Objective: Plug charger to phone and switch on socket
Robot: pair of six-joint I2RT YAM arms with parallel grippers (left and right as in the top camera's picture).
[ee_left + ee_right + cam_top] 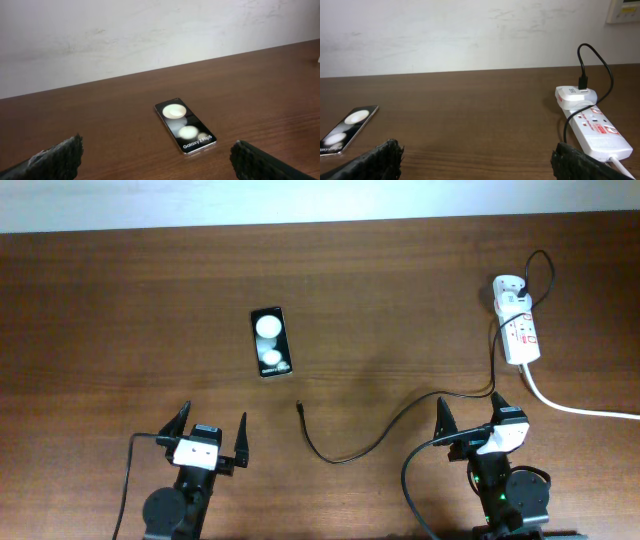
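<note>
The phone (270, 342) lies flat on the wooden table, black with two white round spots; it also shows in the left wrist view (184, 125) and at the left of the right wrist view (347, 129). The charger cable (380, 437) curves across the table, its free plug tip (299, 407) below and right of the phone; the other end goes into the white adapter (508, 288). The socket (521, 328) is a white power strip at the far right, also in the right wrist view (594, 129). My left gripper (210, 432) is open and empty. My right gripper (472, 417) is open and empty.
The socket's thick white cord (580, 409) runs off the right edge of the table. A pale wall stands behind the table's far edge (150, 70).
</note>
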